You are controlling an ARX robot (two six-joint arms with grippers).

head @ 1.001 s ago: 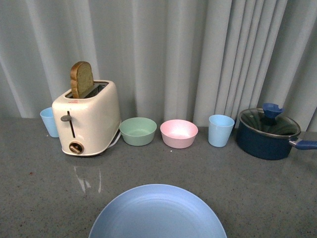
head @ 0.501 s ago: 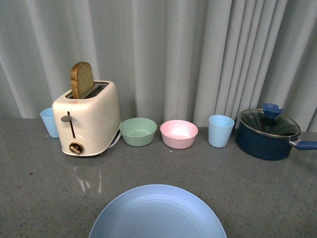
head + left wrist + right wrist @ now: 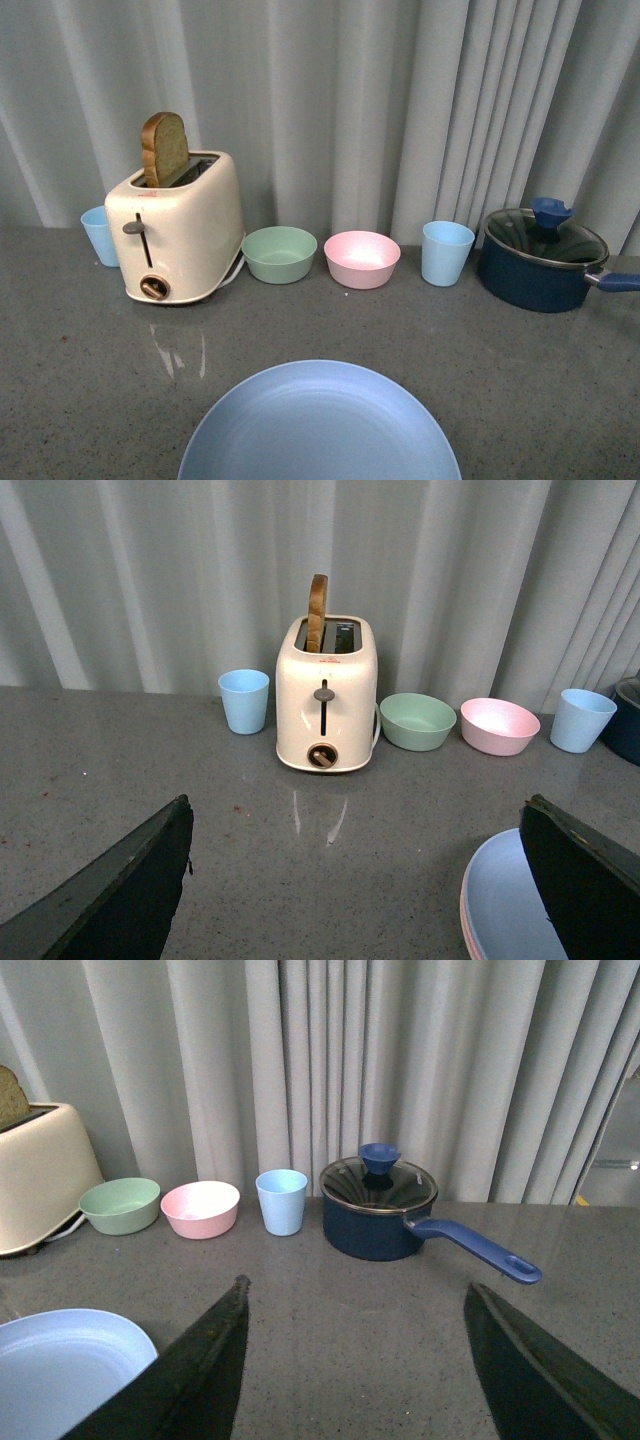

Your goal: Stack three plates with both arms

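A light blue plate (image 3: 320,425) lies at the near edge of the grey table, centred in the front view. In the left wrist view the same plate (image 3: 505,905) has a thin pink rim (image 3: 463,920) showing under its edge, so it rests on a pink plate. The right wrist view catches the blue plate (image 3: 60,1365) in a corner. My left gripper (image 3: 355,880) is open above bare table, with one finger (image 3: 590,880) over the plate's side. My right gripper (image 3: 355,1360) is open over bare table beside the plate. Neither gripper shows in the front view.
Along the curtain stand a light blue cup (image 3: 98,235), a cream toaster (image 3: 180,235) with a bread slice, a green bowl (image 3: 279,254), a pink bowl (image 3: 362,259), another blue cup (image 3: 446,253) and a lidded dark blue pot (image 3: 540,258) whose handle (image 3: 475,1250) sticks out.
The whole front view has shifted slightly: toaster, bowls, pot and plate sit a little higher in the picture. Nothing has moved relative to the other things.
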